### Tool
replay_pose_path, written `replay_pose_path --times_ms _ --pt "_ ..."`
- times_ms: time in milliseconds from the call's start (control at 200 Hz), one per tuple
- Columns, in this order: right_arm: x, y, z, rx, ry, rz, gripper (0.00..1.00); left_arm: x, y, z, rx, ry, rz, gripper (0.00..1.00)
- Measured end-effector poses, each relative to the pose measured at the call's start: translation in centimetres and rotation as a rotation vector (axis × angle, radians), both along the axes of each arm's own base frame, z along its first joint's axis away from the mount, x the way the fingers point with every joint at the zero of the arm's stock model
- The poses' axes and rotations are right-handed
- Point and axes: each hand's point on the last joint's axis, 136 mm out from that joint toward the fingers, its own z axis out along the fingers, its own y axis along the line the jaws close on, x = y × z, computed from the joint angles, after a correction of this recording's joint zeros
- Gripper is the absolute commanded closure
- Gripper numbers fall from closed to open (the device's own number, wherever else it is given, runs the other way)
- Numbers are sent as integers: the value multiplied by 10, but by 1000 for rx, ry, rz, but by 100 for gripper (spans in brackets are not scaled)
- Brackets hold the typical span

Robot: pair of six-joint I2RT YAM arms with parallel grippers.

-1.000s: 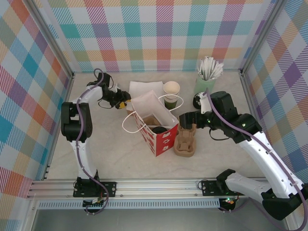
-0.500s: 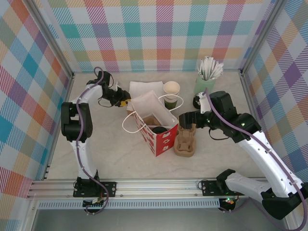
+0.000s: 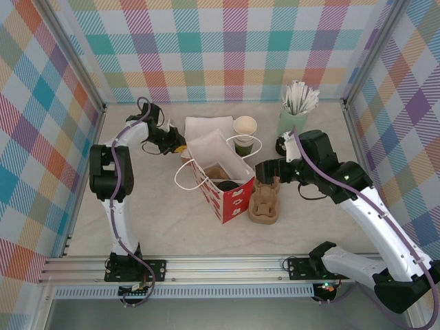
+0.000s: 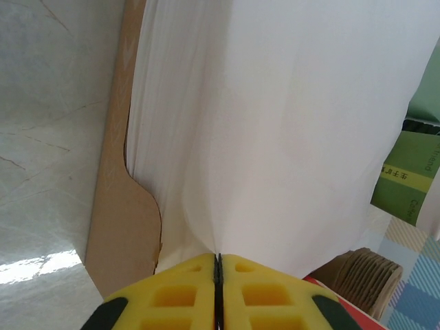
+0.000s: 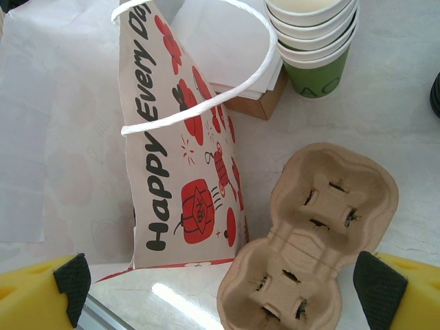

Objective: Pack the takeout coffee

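Paper bag [image 3: 221,184] [image 5: 172,172], white with red print and white cord handles, stands open at mid-counter [image 3: 158,213], mouth up. The side seen from the right wrist reads "Happy Every Day".

Left gripper [image 3: 173,146] [image 4: 217,265] is at the bag's far-left corner. Its yellow pads [image 4: 175,292] are pressed flat together, with white paper creased into the seam between them, so it is pinching the paper sheets behind the bag.

Right gripper [image 3: 265,170] [image 5: 223,289] hovers just right of the bag. Its yellow fingers [image 5: 41,289] are spread wide and hold nothing. Below it is a brown moulded-pulp cup carrier [image 3: 265,203] [image 5: 309,234], touching or just beside the bag's right side.

Small paper coffee cup: not identified for certain. A dark round shape [image 3: 227,185] sits low inside the bag, next to a flat brown piece [image 3: 217,170]. Cannot tell whether that shape is the cup.

Behind the bag, toward the far edge, is a nested stack of cream-rimmed, green-banded cups [image 3: 245,132] [image 5: 313,41]. Left of the stack lie white paper sheets [image 3: 206,126]. A pale green tumbler of white sticks [image 3: 292,120] stands near the far-right corner.
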Motion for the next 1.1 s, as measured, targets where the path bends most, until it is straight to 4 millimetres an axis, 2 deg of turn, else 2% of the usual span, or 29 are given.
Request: replay_pose_path --times_ms 180,305,590,855,975,1100 --pt "2 -2 0 -8 -5 -14 0 1 2 2 15 -9 5 95" --pt "3 -4 0 -13 -10 -21 0 3 5 18 33 -53 12 97" --pt "2 -7 3 -14 -26 -32 0 2 13 101 71 -278 21 100" --pt "4 -5 8 -1 -42 -29 0 -12 19 164 107 -450 11 100" --pt "5 -4 21 14 -73 -24 0 -18 23 199 126 -542 21 100" --pt "9 1 47 45 -156 5 0 -30 25 243 130 -639 27 100"
